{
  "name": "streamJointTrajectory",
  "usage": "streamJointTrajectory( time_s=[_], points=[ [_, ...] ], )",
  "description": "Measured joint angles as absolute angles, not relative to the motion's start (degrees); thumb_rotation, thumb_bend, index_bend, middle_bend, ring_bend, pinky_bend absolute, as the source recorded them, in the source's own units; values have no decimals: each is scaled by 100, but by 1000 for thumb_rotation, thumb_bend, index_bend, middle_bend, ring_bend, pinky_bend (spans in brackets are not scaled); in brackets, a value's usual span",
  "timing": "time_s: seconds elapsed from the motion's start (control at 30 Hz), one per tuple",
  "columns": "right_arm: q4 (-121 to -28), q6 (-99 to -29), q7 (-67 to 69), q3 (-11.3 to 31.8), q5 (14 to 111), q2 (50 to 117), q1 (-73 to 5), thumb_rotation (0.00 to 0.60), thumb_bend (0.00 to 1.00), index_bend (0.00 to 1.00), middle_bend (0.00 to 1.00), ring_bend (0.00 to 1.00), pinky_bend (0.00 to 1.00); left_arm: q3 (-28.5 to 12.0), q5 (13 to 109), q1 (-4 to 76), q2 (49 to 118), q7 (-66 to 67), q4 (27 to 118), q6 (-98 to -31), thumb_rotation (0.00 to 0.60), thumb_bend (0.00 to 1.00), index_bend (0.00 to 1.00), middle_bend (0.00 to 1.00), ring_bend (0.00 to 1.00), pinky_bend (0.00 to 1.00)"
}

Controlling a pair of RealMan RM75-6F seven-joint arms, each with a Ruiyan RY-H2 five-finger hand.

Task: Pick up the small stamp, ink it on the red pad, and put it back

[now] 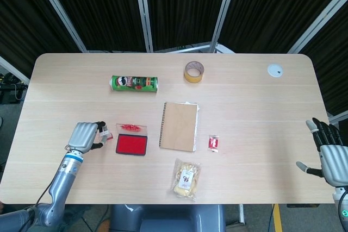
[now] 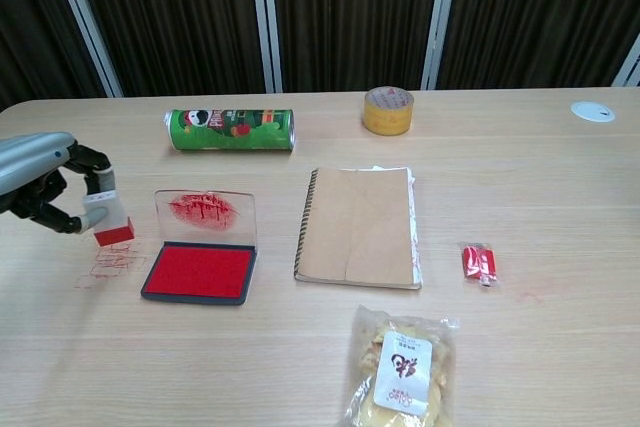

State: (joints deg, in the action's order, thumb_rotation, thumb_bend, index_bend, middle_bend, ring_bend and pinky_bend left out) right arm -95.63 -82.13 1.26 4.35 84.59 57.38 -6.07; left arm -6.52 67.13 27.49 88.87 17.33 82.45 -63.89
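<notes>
The small stamp (image 2: pixel 105 209), white with a red inked base, hangs above the table, pinched in my left hand (image 2: pixel 35 182) left of the red ink pad (image 2: pixel 198 272). From the head view the same stamp (image 1: pixel 105 133) sits at the fingertips of the left hand (image 1: pixel 83 136), just left of the pad (image 1: pixel 131 144). The pad's clear lid (image 2: pixel 205 215) stands upright, smeared red. Faint red stamp marks (image 2: pixel 112 264) lie on the wood under the stamp. My right hand (image 1: pixel 329 155) hovers at the table's right edge, fingers spread, holding nothing.
A brown spiral notebook (image 2: pixel 358 224) lies right of the pad. A green chip can (image 2: pixel 230 129) and a tape roll (image 2: pixel 388 110) sit farther back. A snack bag (image 2: pixel 402 367), a small red packet (image 2: pixel 477 263) and a white disc (image 2: pixel 593 111) are also on the table.
</notes>
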Motion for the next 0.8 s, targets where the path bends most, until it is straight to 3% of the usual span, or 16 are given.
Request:
streamJointTrajectory(
  time_s=[0.4, 0.8],
  points=[
    [-9568, -8215, 120, 435, 8454, 5734, -604, 600, 0, 0, 0, 0, 0, -401, 6945, 2570, 9012, 1226, 7253, -6309, 600, 450, 601, 552, 872, 934],
    [-9577, -8209, 111, 444, 8427, 5733, -604, 600, 0, 0, 0, 0, 0, -387, 7040, 2537, 9227, 1223, 6985, -6286, 600, 442, 529, 497, 866, 931]
  ],
)
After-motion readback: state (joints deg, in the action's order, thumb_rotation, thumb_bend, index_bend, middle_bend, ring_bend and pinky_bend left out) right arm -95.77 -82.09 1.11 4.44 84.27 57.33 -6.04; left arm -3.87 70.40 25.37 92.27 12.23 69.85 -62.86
